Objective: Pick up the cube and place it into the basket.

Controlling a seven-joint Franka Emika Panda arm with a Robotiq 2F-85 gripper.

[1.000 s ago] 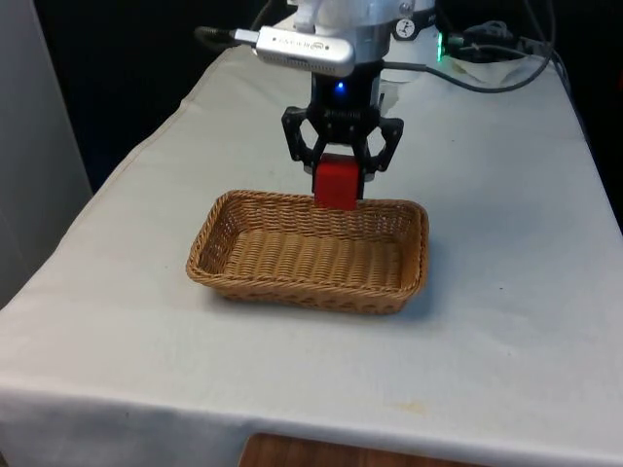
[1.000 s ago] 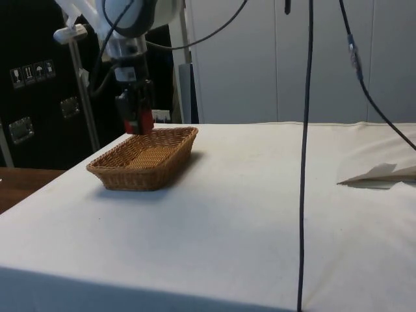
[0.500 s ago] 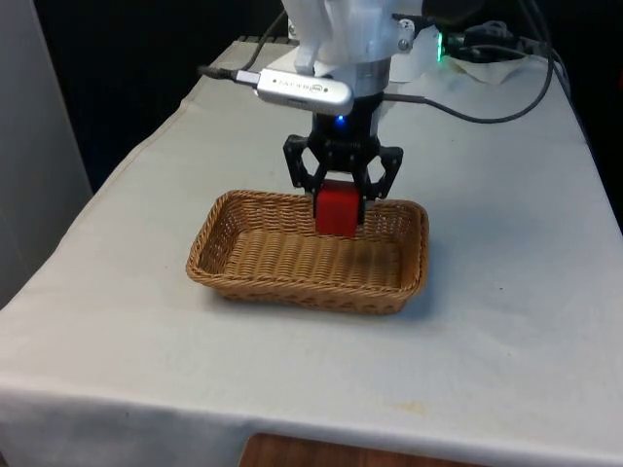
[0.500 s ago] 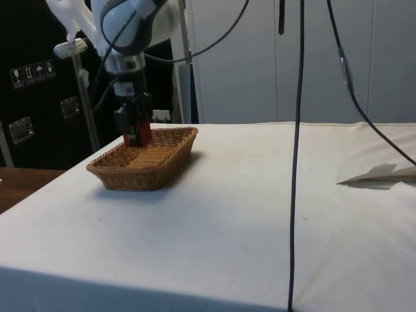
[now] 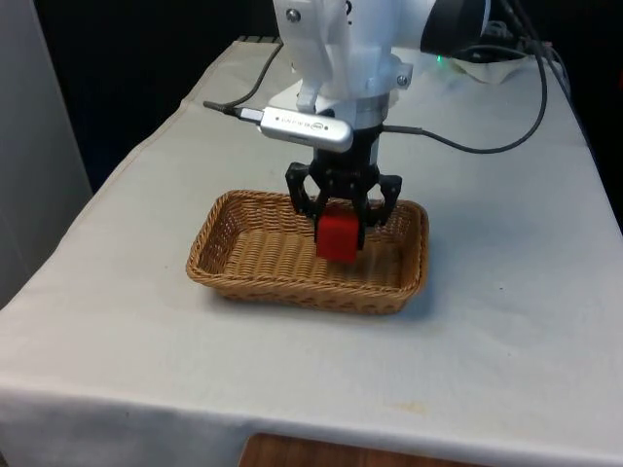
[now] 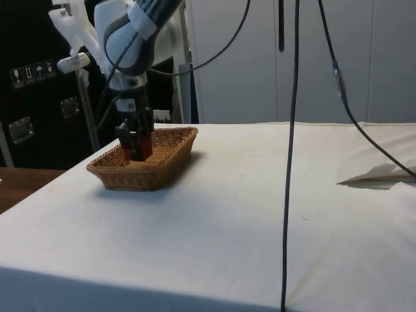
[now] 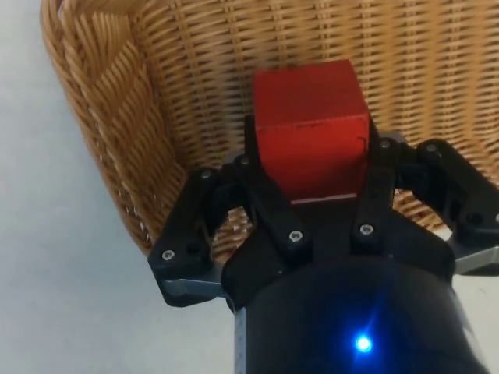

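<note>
- Pinching the smooth red cube [image 5: 338,236], our black gripper [image 5: 341,230] hung inside the rectangular woven wicker basket [image 5: 234,277], toward its 1 o'clock corner.
- We saw a creased white cloth [image 5: 506,341] covering the table.

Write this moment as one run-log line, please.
gripper: shut on red cube | position: inside wicker basket | cube: not yet released

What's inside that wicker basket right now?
Inside the wicker basket a red cube hangs, clamped in the black end effector. Woven floor shows around it; the patch beneath the cube is hidden, so contact with the floor is unclear.
</note>
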